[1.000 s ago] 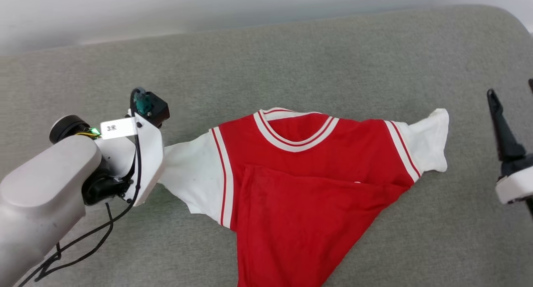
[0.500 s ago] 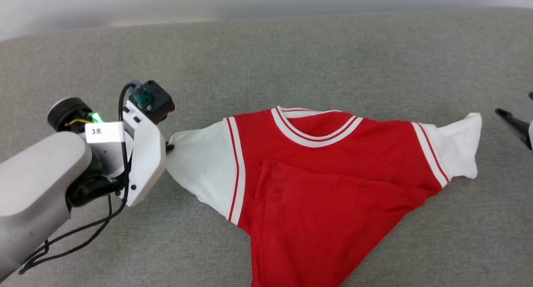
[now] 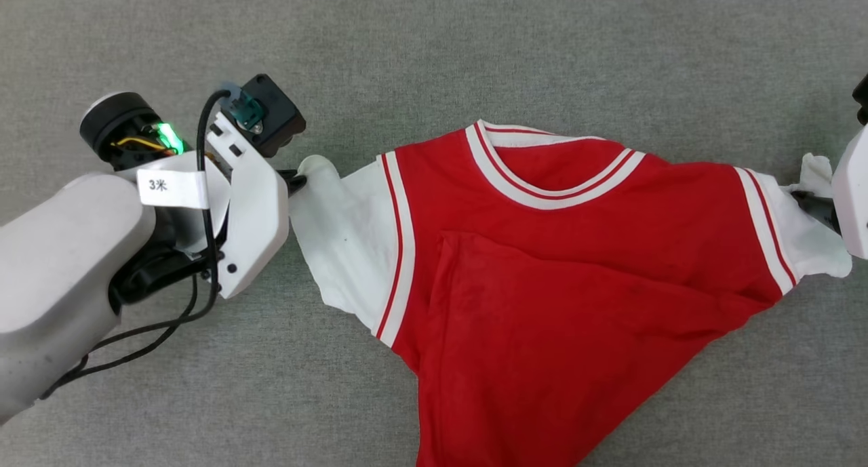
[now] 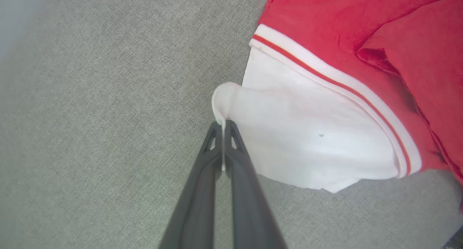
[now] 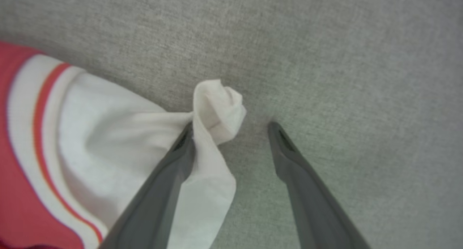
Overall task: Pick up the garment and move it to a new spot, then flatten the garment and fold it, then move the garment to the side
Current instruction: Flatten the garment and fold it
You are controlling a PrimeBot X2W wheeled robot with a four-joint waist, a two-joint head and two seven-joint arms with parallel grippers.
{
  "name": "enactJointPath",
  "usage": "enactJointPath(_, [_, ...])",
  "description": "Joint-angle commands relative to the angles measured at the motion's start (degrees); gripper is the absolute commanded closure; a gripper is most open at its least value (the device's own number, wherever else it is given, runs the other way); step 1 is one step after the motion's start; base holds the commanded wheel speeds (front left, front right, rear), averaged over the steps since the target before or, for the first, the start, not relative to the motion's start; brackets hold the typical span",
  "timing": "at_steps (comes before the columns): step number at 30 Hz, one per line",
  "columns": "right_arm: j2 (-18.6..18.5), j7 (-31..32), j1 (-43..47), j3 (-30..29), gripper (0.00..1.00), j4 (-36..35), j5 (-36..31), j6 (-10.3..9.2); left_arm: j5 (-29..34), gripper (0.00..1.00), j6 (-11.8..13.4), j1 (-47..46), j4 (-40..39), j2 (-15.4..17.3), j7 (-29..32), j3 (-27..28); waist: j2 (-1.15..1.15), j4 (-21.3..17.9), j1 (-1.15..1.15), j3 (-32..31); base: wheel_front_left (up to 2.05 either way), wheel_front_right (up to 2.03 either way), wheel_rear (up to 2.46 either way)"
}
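Since half a second earlier, the right gripper (image 5: 231,126) has been brought up to the right sleeve (image 5: 119,133), from which it had been apart. The head camera has also been tilted down, so the whole picture is shifted. The gripper's two dark fingers (image 5: 173,158) are held wide apart: one is laid against the white cloth, and the bunched tip of the sleeve is seen between the two, not pinched.

The left gripper (image 4: 224,128) is pressed together on the tip of the left sleeve (image 4: 307,133), with a thin edge of white cloth caught between its fingertips.

The garment (image 3: 576,264) is spread sideways between the two grippers on the grey cloth surface (image 3: 475,47), with its striped collar (image 3: 549,189) turned to the far side. A layer of red cloth is folded over the front along a slanting crease, and the lower part is cut off by the bottom edge of the head view.
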Motion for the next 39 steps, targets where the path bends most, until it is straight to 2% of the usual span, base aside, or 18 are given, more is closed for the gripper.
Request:
enactJointPath(1, [0.9,0.1,1.8,1.7,0.0,1.1,0.5,0.03,0.3,1.0,0.2,-0.5,0.0,-0.2,-0.3,0.2,0.0,0.4,-0.01,1.0,0.0,0.0,0.0])
enactJointPath(6, [2.0,-1.3,4.4,6.6,0.0,4.0,2.6,0.04,0.2,1.0,0.1,-0.4,0.6,-0.4,-0.7,0.0,0.0,0.2,-0.01,1.2,0.0,0.0,0.0])
enactJointPath(7, [1.8,-2.1,4.0,7.0,0.72,4.2,2.8,0.04,0.2,1.0,0.0,-0.4,0.9,-0.5,-0.8,0.0,0.0,0.1,-0.01,1.0,0.0,0.0,0.0])
enactJointPath(8, [1.6,-3.0,3.4,7.5,1.0,4.2,2.9,0.06,0.1,1.0,0.0,-0.2,1.1,-0.6,-0.9,-0.1,0.0,0.0,-0.01,0.7,0.0,0.0,0.0])
enactJointPath(14, [-0.4,-10.4,-1.3,8.0,1.0,3.3,4.0,0.0,-1.0,1.0,-0.2,1.5,3.1,-1.3,-2.8,-0.1,0.0,-0.6,-0.01,-2.5,0.0,0.0,0.0])
enactJointPath(15, [-2.0,-14.3,-3.0,8.6,1.0,1.9,4.6,0.0,-1.7,1.0,-0.4,2.2,3.7,-1.4,-4.4,0.4,0.0,-0.8,-0.01,-4.9,0.0,0.0,0.0])
enactJointPath(16, [-2.6,-15.5,-3.1,8.8,1.0,1.6,5.0,0.0,-1.8,1.0,-0.5,2.5,4.0,-1.4,-4.8,0.4,0.0,-0.8,-0.01,-5.8,0.0,0.0,0.0])
enactJointPath(23, [-6.9,-23.0,-4.3,8.7,1.0,-2.4,7.1,0.0,-3.1,1.0,-0.4,2.4,2.7,-0.1,-8.7,2.7,0.0,-1.1,-0.01,-11.3,0.0,0.0,0.0])
enactJointPath(28, [-9.2,-27.7,-6.9,7.2,1.0,-5.3,6.3,0.0,-2.3,1.0,-0.5,-0.4,0.9,1.5,-11.4,5.2,0.0,-1.3,-0.01,-13.5,0.0,0.0,0.0])
enactJointPath(33, [-9.2,-30.0,-12.4,5.6,1.0,-7.0,4.1,0.0,-1.0,1.0,-0.9,-5.1,1.9,0.5,-14.7,8.3,0.0,-1.5,-0.01,-13.2,0.0,0.0,0.0])
enactJointPath(39, [-5.8,-30.5,-23.1,4.7,1.0,-4.9,-0.4,0.0,2.3,1.0,-1.0,-13.5,6.4,-3.6,-19.2,11.5,0.0,-1.6,-0.01,-9.7,0.0,0.0,0.0])
